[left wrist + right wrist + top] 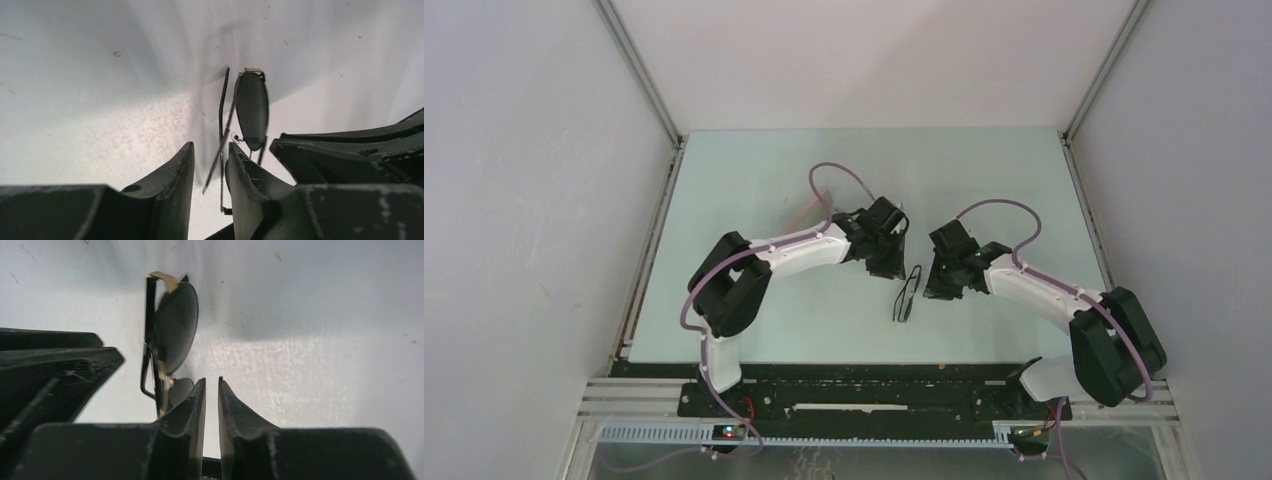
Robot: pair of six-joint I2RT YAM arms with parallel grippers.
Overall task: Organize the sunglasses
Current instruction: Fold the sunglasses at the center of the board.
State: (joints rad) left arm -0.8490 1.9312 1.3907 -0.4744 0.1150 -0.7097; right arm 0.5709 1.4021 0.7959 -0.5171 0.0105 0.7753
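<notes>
**A:** So, starting on the left: what is the left arm doing?

**B:** It is reaching in over the table from the left of the sunglasses. The left gripper is hanging just to the left of the sunglasses, by their far end.

**A:** Is it gripping them?

**B:** No, its jaws are standing partway apart. In the left wrist view a thin temple arm of the sunglasses is running through the gap between the fingers. Neither finger is pressing on it, so the gripper is holding nothing.

**A:** And how are the sunglasses lying?

**B:** They are lying folded on the table between the two grippers, well apart from every table edge. The dark lenses are sitting in a thin frame, and a small gold-coloured piece is showing at one end.

**A:** What is happening to the right of the sunglasses?

**B:** The right gripper is sitting low, just beside them. Its jaws are leaving only a narrow slit, and nothing is sitting in that slit. In the right wrist view the finger nearer the sunglasses is lying right against the edge of a lens. I cannot tell whether it is touching it.

**A:** And the right arm?

**B:** It is bending in over the table from the right of the sunglasses.
</notes>
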